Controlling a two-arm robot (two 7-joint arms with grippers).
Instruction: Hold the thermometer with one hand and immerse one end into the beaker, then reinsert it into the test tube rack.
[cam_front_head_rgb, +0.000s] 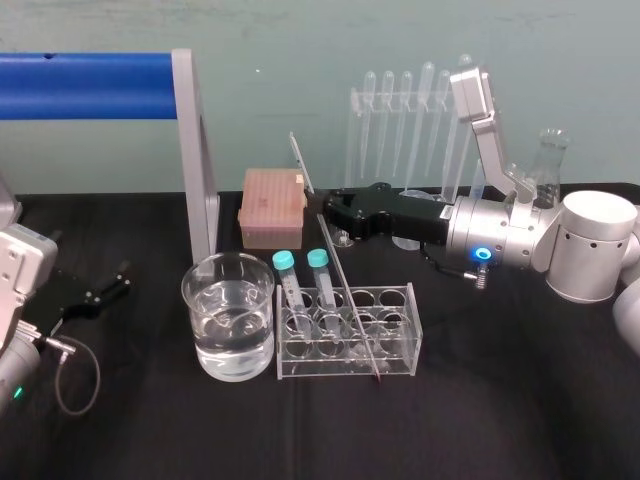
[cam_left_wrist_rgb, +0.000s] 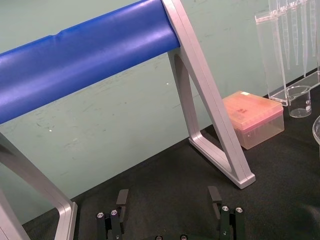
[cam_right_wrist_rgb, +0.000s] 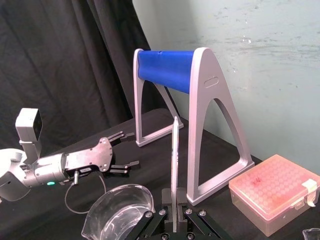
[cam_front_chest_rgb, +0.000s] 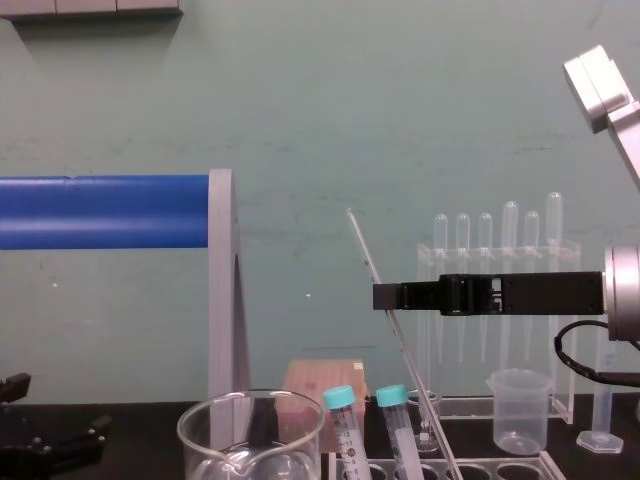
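Black fingers of the right gripper (cam_front_head_rgb: 338, 215) were clenched on the thermometer (cam_front_head_rgb: 350, 300), high up on the rod, in the middle of the head view. The thermometer leaned. Its top pointed to the upper left, and its lower end was down inside the rack (cam_front_head_rgb: 412, 335), with the red tip near the rack's front bottom edge.

In the chest view the right gripper (cam_front_chest_rgb: 385, 296) came in from the right side of the frame and pinched the slanted thermometer (cam_front_chest_rgb: 412, 365) above the rack. In the right wrist view the thermometer (cam_right_wrist_rgb: 174, 160) stood up out of the gripper (cam_right_wrist_rgb: 174, 222).

Two teal-capped tubes (cam_front_head_rgb: 290, 285) sat in the left end of the rack. The beaker (cam_front_head_rgb: 195, 295) had water in it and stood just beside the rack, on its left side in the frame. The thermometer was not in the beaker.

The left gripper (cam_front_head_rgb: 105, 290) lay low over the black table (cam_front_head_rgb: 500, 420) at the left edge of the head view. Its fingers were spread apart and held nothing, as the left wrist view (cam_left_wrist_rgb: 168, 197) showed too.
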